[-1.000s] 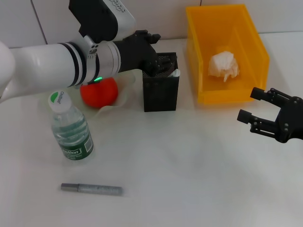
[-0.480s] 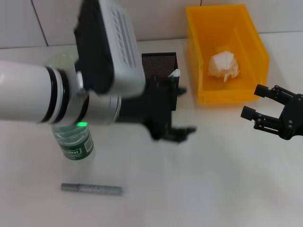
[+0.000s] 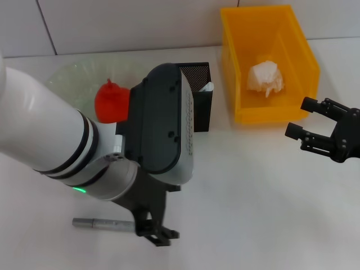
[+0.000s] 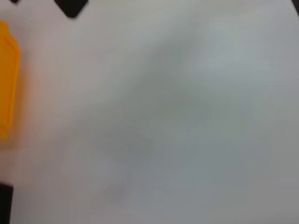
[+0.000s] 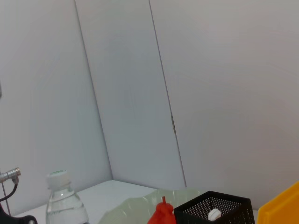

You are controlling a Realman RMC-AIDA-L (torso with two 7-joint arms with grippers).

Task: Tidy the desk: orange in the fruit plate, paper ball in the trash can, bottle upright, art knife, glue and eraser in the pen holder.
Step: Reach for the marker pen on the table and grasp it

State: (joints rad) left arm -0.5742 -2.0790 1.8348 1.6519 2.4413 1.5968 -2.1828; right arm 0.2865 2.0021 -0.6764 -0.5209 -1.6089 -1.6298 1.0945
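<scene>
Now left gripper [image 3: 157, 232] hovers over art knife [image 3: 104, 224].

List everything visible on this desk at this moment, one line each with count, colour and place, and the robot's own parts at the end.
orange: one, red, in the fruit plate, far left.
fruit plate: one, pale green translucent, far left, beside the pen holder.
pen holder: one, black mesh, far centre, a white item inside.
trash can: one, yellow, far right.
paper ball: one, white, inside the trash can.
bottle: one, clear with white cap, upright; seen in the right wrist view, hidden behind the left arm in the head view.
grey pen-like tool: one, lying flat, near left.
left gripper: black, open, over the tool's right end.
right gripper: black, open, right, in front of the trash can.
</scene>
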